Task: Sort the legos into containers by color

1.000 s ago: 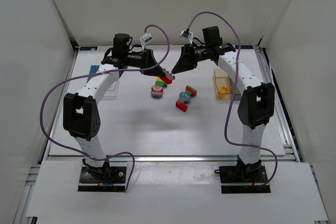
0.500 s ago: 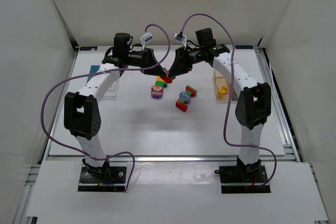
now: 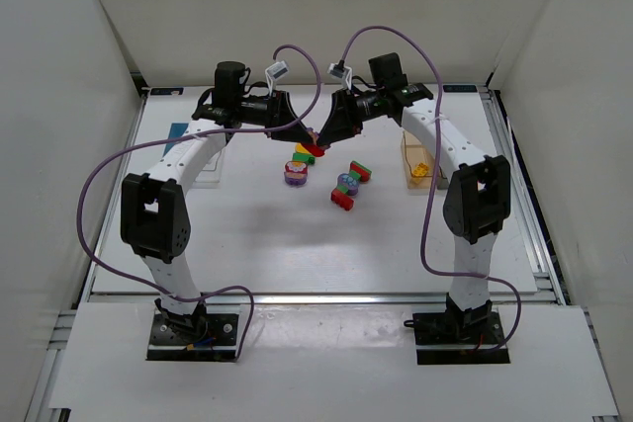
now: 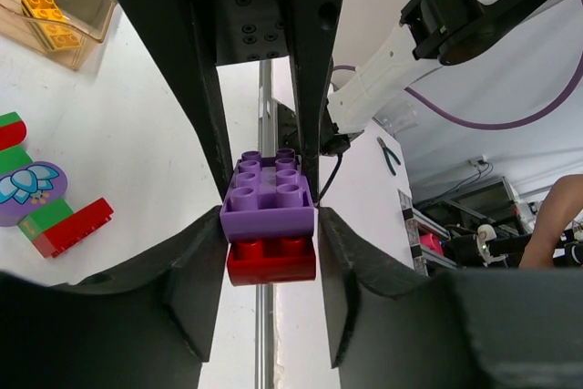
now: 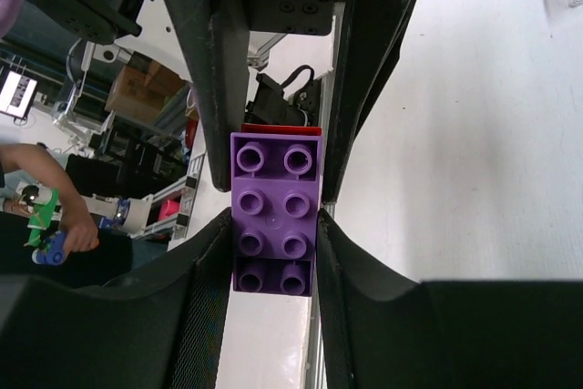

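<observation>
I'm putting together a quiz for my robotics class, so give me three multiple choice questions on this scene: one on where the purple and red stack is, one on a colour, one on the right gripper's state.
1. Where is the purple-and-red stack? A out of view; B between the left gripper and the right gripper; C lying loose, untouched.
2. What colour are the bricks in the orange bin? A yellow; B green; C purple.
3. The right gripper is: A wide open; B shut on the stack; C out of view.
Answers: B, both wrist views show it clamped; A, the yellow bricks show through its wall; B, it clamps the stack's sides in its own view.
</observation>
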Robot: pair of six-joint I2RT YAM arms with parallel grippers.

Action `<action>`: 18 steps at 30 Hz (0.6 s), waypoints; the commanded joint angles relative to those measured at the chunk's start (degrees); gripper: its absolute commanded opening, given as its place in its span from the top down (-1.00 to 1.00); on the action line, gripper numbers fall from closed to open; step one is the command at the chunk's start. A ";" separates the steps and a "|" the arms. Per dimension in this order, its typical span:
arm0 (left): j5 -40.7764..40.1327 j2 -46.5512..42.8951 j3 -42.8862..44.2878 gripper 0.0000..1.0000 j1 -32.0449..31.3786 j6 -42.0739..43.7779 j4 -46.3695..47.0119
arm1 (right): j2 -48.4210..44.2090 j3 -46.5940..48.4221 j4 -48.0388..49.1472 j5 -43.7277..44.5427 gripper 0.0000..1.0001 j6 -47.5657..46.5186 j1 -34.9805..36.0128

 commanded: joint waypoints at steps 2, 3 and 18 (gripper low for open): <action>0.71 -1.02 0.24 -0.11 -0.47 0.58 0.24 | -0.08 2.47 2.46 -1.00 1.00 1.47 0.36; 0.62 -1.02 0.06 -0.11 -0.56 0.58 0.24 | 0.00 2.56 2.82 -1.09 1.00 1.83 0.36; 1.23 -1.37 -1.08 0.16 -0.73 0.76 0.07 | 0.27 3.00 6.16 -2.05 1.00 4.91 0.27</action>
